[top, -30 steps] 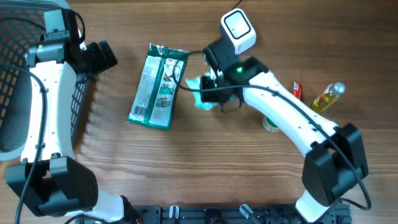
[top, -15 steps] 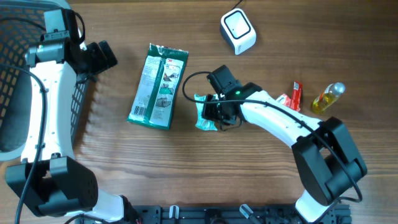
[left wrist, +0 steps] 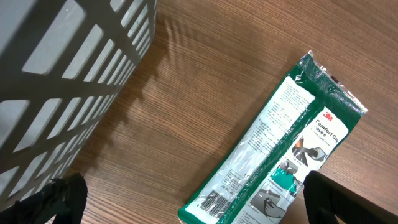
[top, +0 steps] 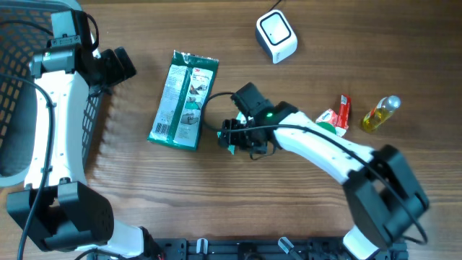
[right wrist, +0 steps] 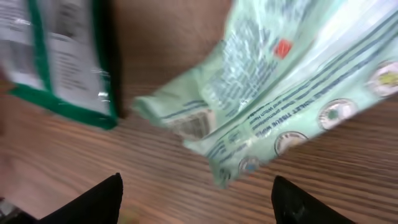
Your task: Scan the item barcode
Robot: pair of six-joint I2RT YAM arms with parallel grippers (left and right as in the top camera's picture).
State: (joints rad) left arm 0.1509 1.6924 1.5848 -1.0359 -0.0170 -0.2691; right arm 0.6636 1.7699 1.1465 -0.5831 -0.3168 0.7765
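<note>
The right tool (right wrist: 196,190) is seen spread wide above the tabletop (right wrist: 155,180), with nothing clamped between its fingers. The pale green packet (right wrist: 292,81) is found lying on the wood just ahead of them, beside the dark green 3M package (right wrist: 62,56). The white scanner (top: 276,35) is set well apart from the packet, and the left tool (left wrist: 193,199) is likewise held fully open and empty, between the basket (left wrist: 62,62) and the 3M package.

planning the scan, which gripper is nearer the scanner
Right. In the overhead view the right gripper is below the scanner and slightly left of it; the left gripper sits far off by the basket.
</note>
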